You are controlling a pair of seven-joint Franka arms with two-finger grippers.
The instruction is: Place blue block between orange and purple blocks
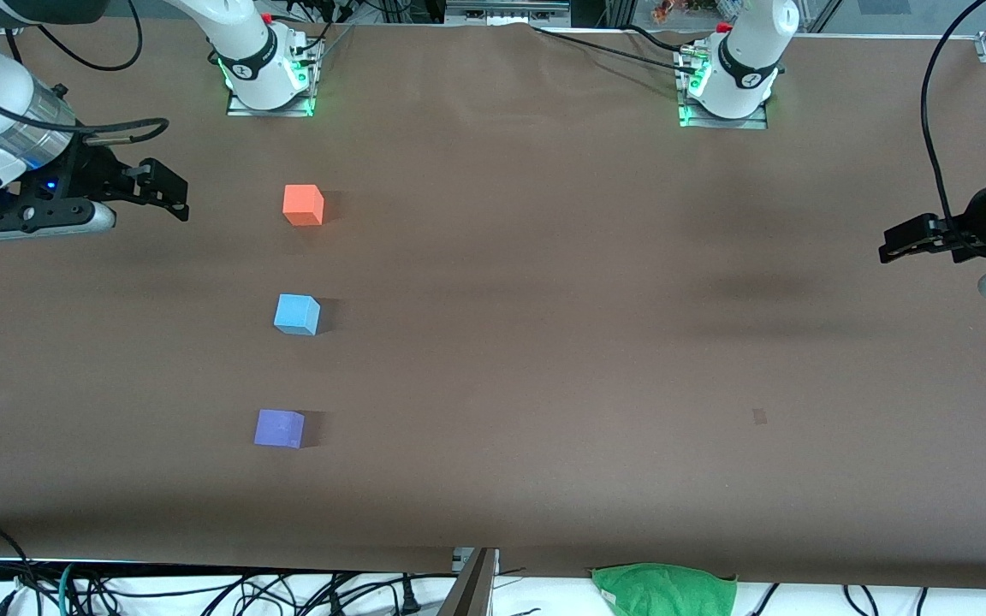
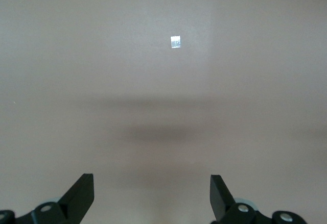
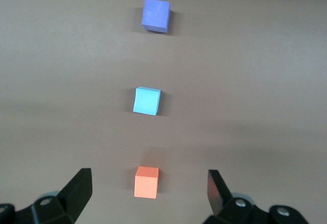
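Note:
Three cubes lie in a line on the brown table (image 1: 544, 342), toward the right arm's end. The orange block (image 1: 303, 205) is farthest from the front camera, the blue block (image 1: 296, 314) sits in the middle, and the purple block (image 1: 279, 428) is nearest. All three stand apart. They also show in the right wrist view: orange block (image 3: 146, 182), blue block (image 3: 147, 100), purple block (image 3: 156, 15). My right gripper (image 1: 169, 192) is open and empty, up in the air beside the orange block; it also shows in its wrist view (image 3: 148, 175). My left gripper (image 1: 893, 244) is open and empty over the left arm's end of the table, over bare cloth in its wrist view (image 2: 151, 179).
A small pale patch (image 1: 759, 416) marks the table toward the left arm's end; it also shows in the left wrist view (image 2: 175, 42). A green cloth (image 1: 664, 586) and cables lie off the table's near edge. The arm bases (image 1: 270, 77) (image 1: 724, 85) stand at the back.

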